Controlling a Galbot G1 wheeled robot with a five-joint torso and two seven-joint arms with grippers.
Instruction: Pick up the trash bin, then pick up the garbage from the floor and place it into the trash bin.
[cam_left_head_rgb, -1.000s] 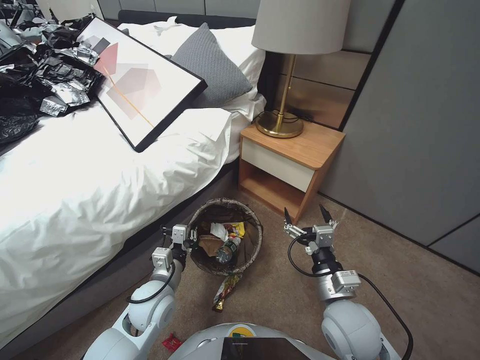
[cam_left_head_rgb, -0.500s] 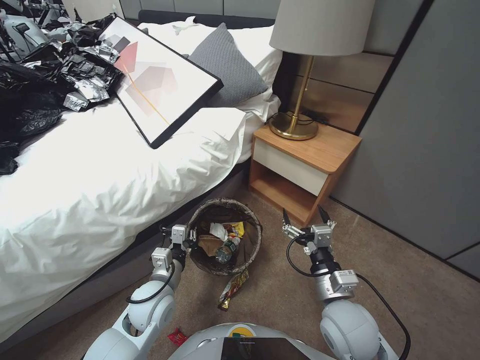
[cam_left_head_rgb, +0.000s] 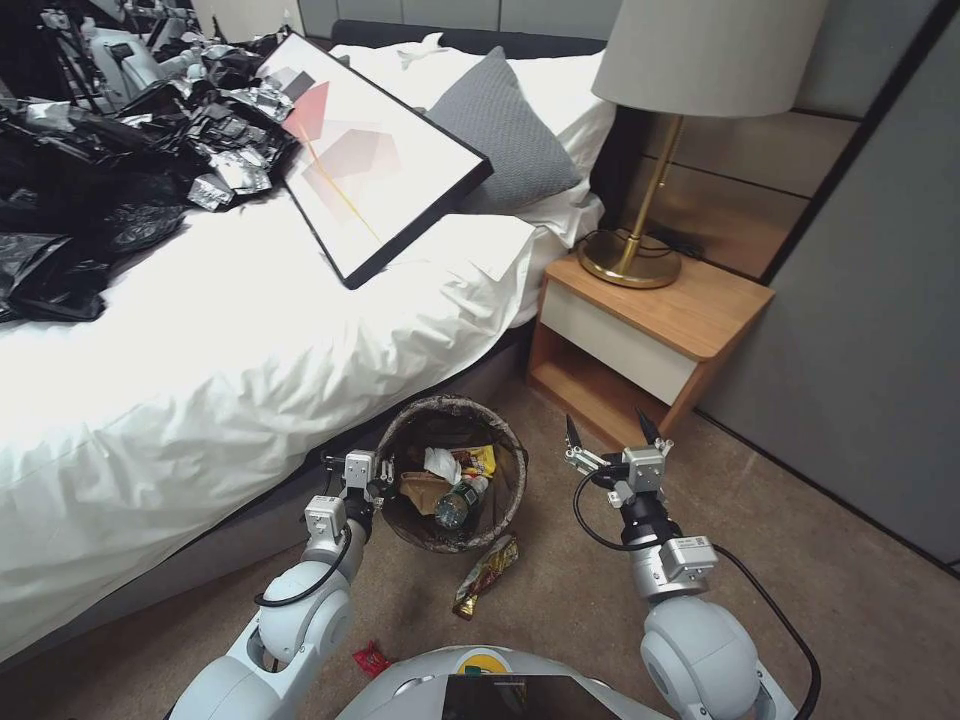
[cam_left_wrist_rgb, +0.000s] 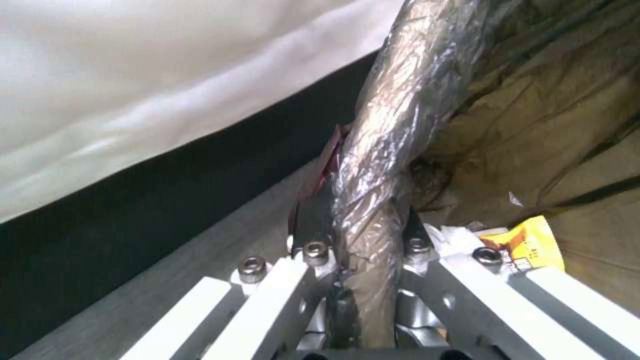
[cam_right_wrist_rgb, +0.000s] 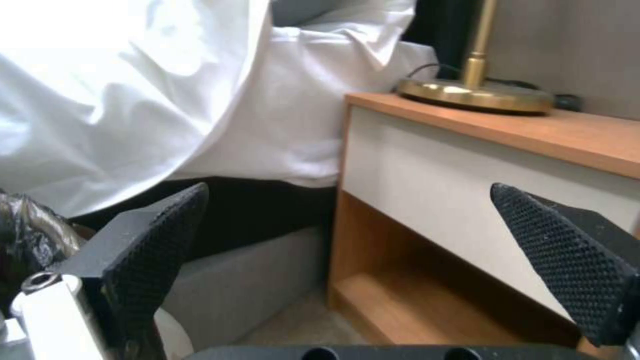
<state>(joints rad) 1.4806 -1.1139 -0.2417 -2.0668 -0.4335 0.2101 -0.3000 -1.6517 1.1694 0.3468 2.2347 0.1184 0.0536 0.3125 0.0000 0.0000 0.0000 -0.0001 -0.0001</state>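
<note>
Bedroom corner: beige-brown short-pile carpet floor (cam_left_head_rgb: 800, 560), white-sheeted bed (cam_left_head_rgb: 230, 380) on robot's left, wooden nightstand w/ white drawer front (cam_left_head_rgb: 650, 340) ahead-right carrying a brass-based lamp (cam_left_head_rgb: 630, 262). Heap of crinkled black plastic bags (cam_left_head_rgb: 100, 190) at far side of bed, beside a black-framed picture (cam_left_head_rgb: 375, 160) leaning on a grey pillow (cam_left_head_rgb: 505, 140). Small round trash bin w/ dark bag liner folded over its rim (cam_left_head_rgb: 452, 490) sits between bed edge and nightstand, close in front of robot. Left gripper (cam_left_head_rgb: 372, 478) pinches bin's near-left rim; left wrist view shows one finger each side of liner-wrapped rim (cam_left_wrist_rgb: 383, 165), pressed tight on it. Inside bin: white tissue (cam_left_head_rgb: 438, 463), yellow snack wrapper (cam_left_head_rgb: 480, 459), crumpled brown paper (cam_left_head_rgb: 420, 490), clear bottle w/ green label (cam_left_head_rgb: 458, 503). On carpet just outside bin's near rim: shiny red-and-gold wrapper (cam_left_head_rgb: 486, 576) (elongated, slanted); flat red packet (cam_left_head_rgb: 370, 660) nearer robot's base, by left arm. Right gripper (cam_left_head_rgb: 612, 432) hovers right of bin, in front of nightstand's open shelf, black textured fingers (cam_right_wrist_rgb: 157, 240) spread wide apart, nothing btw them.
</note>
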